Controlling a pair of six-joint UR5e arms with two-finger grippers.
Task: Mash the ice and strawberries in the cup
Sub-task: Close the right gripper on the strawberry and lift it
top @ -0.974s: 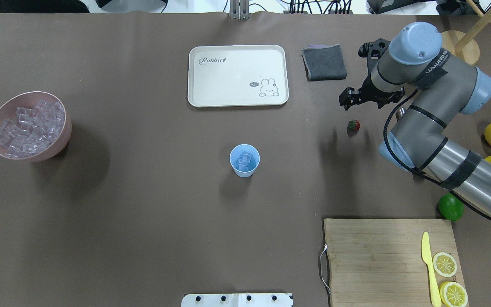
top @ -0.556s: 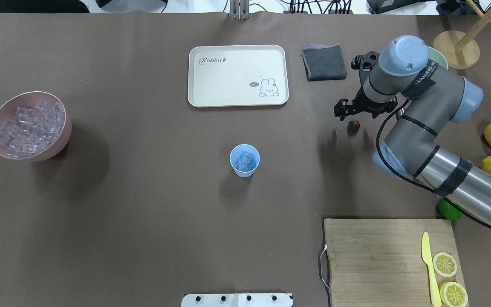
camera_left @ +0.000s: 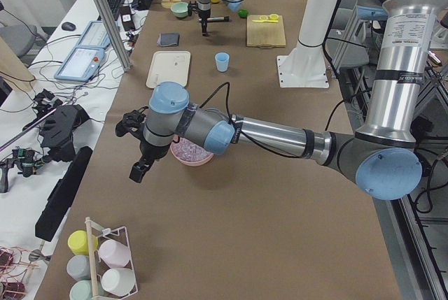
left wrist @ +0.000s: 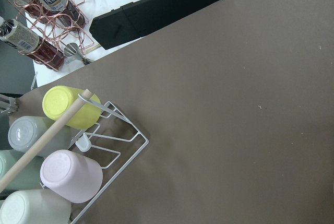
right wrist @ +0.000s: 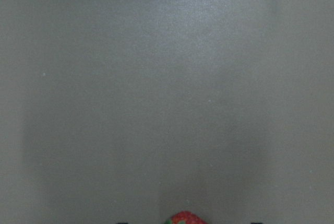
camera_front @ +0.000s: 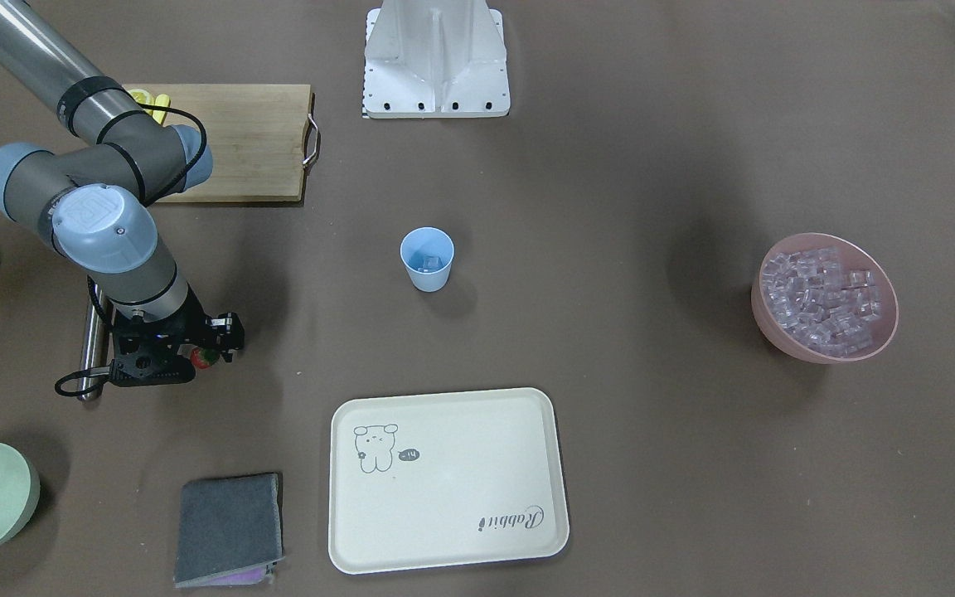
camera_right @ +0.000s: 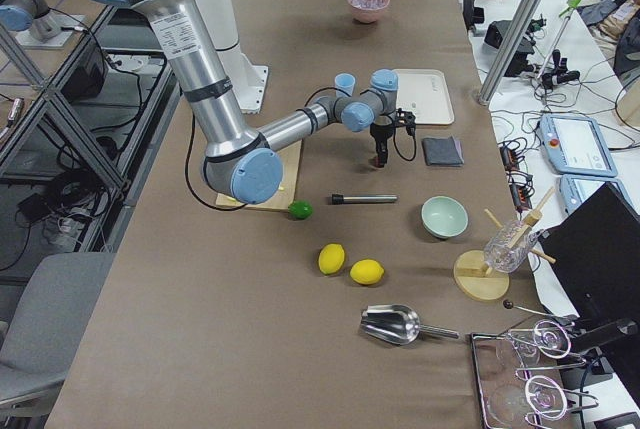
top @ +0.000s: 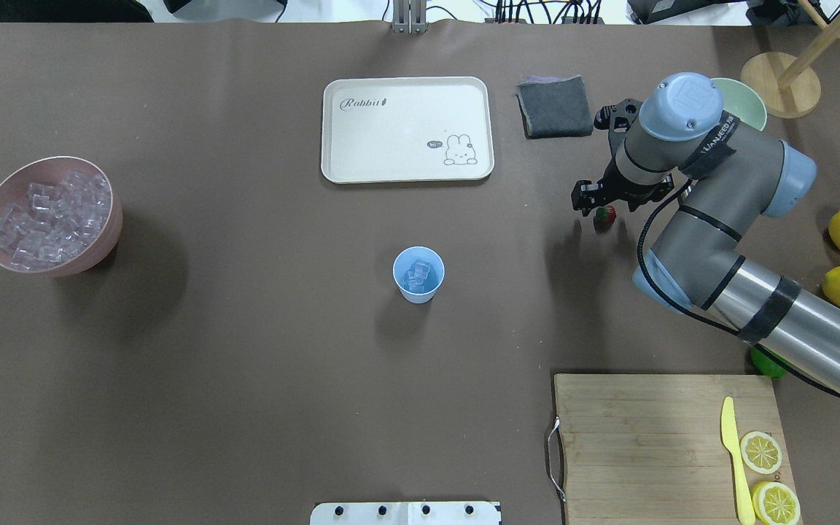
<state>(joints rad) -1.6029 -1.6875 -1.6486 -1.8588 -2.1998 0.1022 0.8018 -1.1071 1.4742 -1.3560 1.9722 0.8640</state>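
One right arm reaches across the brown surface (top: 245, 350), elbow bent, wrist pointing straight down, its open fingers (top: 599, 198) straddling the strawberry (top: 604, 215). Left fingers (camera_left: 137, 171): open. Well apart, the cup (top: 418, 275) holds ice (top: 418, 273).

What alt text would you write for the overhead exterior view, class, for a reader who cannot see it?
The right gripper hangs right over a strawberry on the brown table. A blue cup with ice stands mid-table.
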